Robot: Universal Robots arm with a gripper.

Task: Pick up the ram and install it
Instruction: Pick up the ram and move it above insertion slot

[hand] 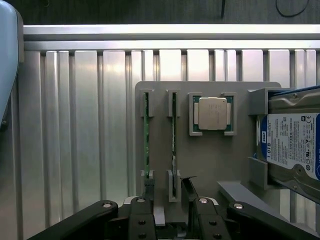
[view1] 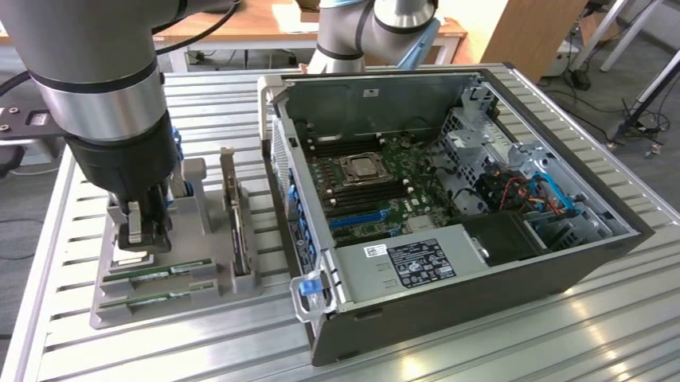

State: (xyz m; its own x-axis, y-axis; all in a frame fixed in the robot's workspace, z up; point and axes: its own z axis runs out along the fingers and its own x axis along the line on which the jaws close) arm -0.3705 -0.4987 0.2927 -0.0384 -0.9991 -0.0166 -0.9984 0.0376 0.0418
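A robot arm's gripper (view1: 143, 239) hangs low over a grey parts tray (view1: 117, 318) at about 8 o'clock in the exterior view. The tray rests on a slatted metal table (view1: 478, 358). An open computer case (view1: 447, 310) lies at 3 o'clock from the tray, with its green motherboard (view1: 372, 187) exposed.

2 green memory sticks stand on edge in parallel slots of the tray. The ram (hand: 173, 135) lined up with the gripper is the stick nearer the square silver processor chip (hand: 212, 113). The second stick (hand: 146, 135) sits in the neighbouring slot, on the side away from the chip. A hard drive (hand: 292, 145) with a blue-and-white label sits in the tray beyond the chip.

The gripper is spread wide and grasps nothing. In the wrist view, 1 dark finger stands on each side of the ram's near end. Neither finger visibly presses on it.

The task looks to be at an early stage. The gripper hovers above the ram, lined up with it but not yet down around it, and the ram sits fully in its tray slot, so the grasp is not yet made. The lift, the carry to the case and the seating on the motherboard are all left. The long dark slots beside the processor socket appear unfilled, though that is hard to confirm.
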